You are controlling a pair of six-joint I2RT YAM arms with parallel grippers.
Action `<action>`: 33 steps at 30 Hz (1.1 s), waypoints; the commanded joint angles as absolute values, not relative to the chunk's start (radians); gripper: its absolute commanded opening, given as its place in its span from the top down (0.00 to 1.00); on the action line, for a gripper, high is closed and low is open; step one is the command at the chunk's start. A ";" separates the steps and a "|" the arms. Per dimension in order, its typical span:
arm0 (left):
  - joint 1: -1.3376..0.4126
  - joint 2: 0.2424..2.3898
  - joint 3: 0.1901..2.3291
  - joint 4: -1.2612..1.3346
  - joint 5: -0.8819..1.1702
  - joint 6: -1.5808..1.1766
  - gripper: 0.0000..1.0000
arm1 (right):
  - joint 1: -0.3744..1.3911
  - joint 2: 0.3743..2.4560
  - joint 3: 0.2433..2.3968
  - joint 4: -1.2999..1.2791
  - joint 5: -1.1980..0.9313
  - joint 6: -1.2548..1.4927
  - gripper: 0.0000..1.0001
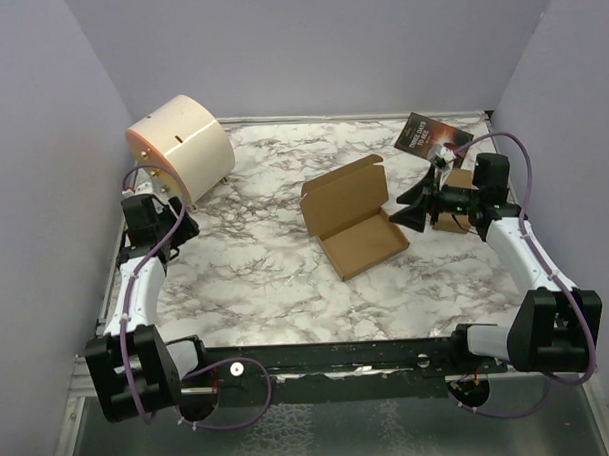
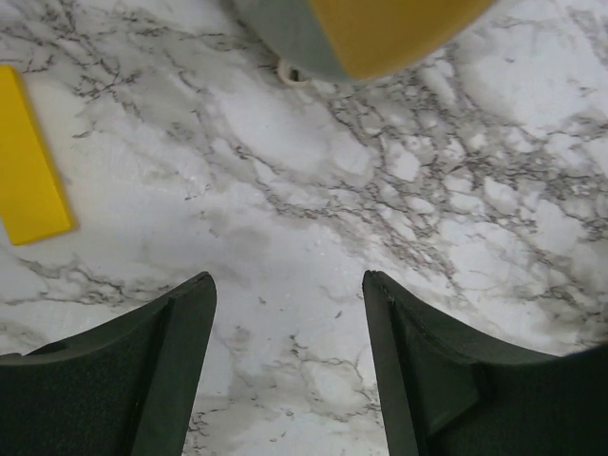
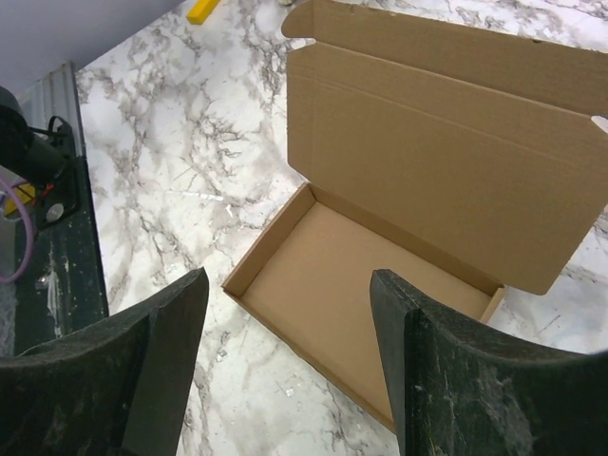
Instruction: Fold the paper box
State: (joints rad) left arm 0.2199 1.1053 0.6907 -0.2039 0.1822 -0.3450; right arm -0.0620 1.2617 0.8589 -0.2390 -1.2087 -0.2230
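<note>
Since the paper box (image 1: 352, 218) is thin brown cardboard, I judge it light and stiff across its panels but weak along the creases. It will probably slide on the smooth desk (image 1: 256, 270) if it is pushed from one side only, and a hard pinch may dent it. It lies near the middle of the desk, a little to the right, with its shallow tray (image 1: 367, 246) formed and its lid (image 1: 343, 192) standing open along the far side. A good place to take hold is, I think, the free upper edge of the lid, while something presses the tray down. The right gripper (image 3: 288, 280) is partly open and empty, just to the right of the box, pointing at the tray without touching it. The left gripper (image 2: 287, 280), well apart at the far left, is also open above bare marble and holds nothing.
</note>
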 commanded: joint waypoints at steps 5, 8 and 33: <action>0.299 1.266 0.726 -0.228 -0.123 -0.243 0.32 | -0.077 1.218 0.865 -0.253 -1.173 -0.257 0.31; 0.322 1.303 0.728 -0.197 -0.197 -0.219 0.30 | -0.080 1.208 0.858 -0.252 -1.164 -0.266 0.31; 0.367 1.690 0.949 -0.113 -0.241 -0.300 0.33 | -0.120 1.233 0.781 -0.168 -1.241 -0.255 0.31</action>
State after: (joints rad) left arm 0.3580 1.6859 0.9531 -0.1429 -0.2913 -0.2737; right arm -0.1070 1.2278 0.7902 -0.2115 -1.2007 -0.2512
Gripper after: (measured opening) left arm 0.689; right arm 0.693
